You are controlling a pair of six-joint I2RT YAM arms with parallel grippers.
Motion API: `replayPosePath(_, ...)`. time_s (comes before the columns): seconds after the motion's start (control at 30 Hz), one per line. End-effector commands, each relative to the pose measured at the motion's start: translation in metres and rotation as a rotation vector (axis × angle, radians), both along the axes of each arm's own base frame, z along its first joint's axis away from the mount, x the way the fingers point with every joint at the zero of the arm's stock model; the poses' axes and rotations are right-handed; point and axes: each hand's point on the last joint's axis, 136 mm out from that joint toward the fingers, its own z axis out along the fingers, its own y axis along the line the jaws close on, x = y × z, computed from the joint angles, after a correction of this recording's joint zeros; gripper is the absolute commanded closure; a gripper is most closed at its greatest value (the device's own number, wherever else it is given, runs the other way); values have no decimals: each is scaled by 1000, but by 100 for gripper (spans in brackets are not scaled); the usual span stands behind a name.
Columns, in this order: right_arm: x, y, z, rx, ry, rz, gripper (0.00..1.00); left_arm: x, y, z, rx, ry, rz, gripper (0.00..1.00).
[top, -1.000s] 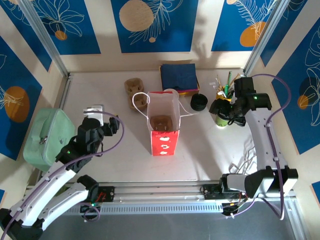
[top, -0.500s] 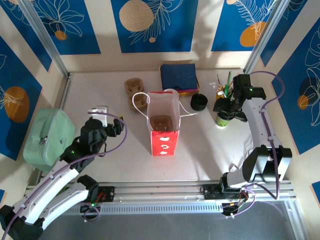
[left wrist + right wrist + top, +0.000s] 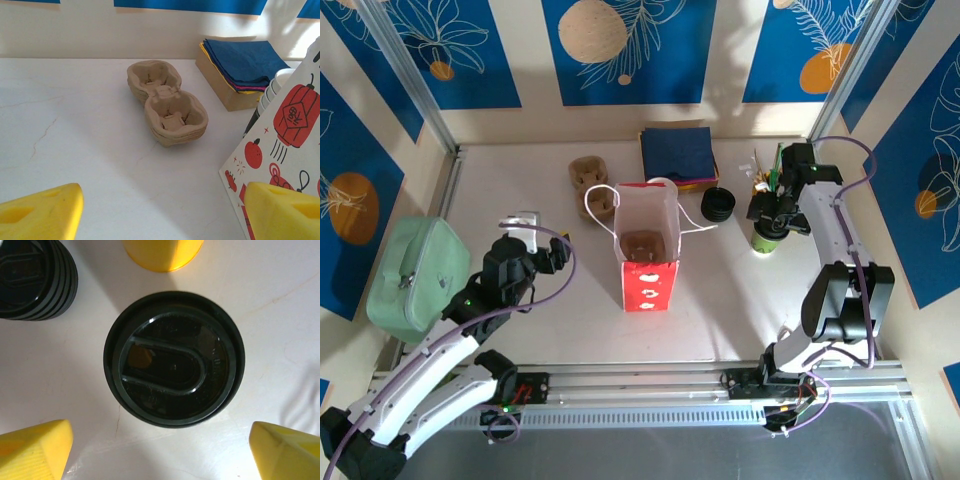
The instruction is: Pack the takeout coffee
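Observation:
The takeout coffee (image 3: pixel 762 241) stands upright at the table's right side, a pale green cup with a round black lid (image 3: pixel 174 372). My right gripper (image 3: pixel 772 214) hangs directly above it, pointing down. It is open, its yellow fingertips (image 3: pixel 35 447) standing wide of the lid on both sides without touching it. A red and white paper bag (image 3: pixel 646 262) stands open mid-table with a brown pulp carrier inside. My left gripper (image 3: pixel 525 232) is open and holds nothing, well above the table left of the bag (image 3: pixel 292 145).
A stack of black lids (image 3: pixel 717 204) sits just left of the cup. A yellow holder with utensils (image 3: pixel 766 180) stands behind it. Pulp carriers (image 3: pixel 167 102) and blue napkins (image 3: pixel 245 60) lie at the back. A green case (image 3: pixel 415 275) is at the left edge.
The right arm has folded in closer, its gripper staying over the cup and narrowing slightly. The left gripper has shifted a little toward the near right.

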Motion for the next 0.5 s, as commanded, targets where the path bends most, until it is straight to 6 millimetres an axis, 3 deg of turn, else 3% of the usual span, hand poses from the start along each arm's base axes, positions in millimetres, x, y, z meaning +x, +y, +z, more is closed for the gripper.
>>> replayPosePath(0.0, 10, -8, 0, -23, -4, -4, 10, 1, 0, 6, -8, -17, -5, 16)
replayPosePath(0.47, 16, -11, -12, 2, 32, -15, 13, 1, 0, 7, -7, -13, -7, 16)
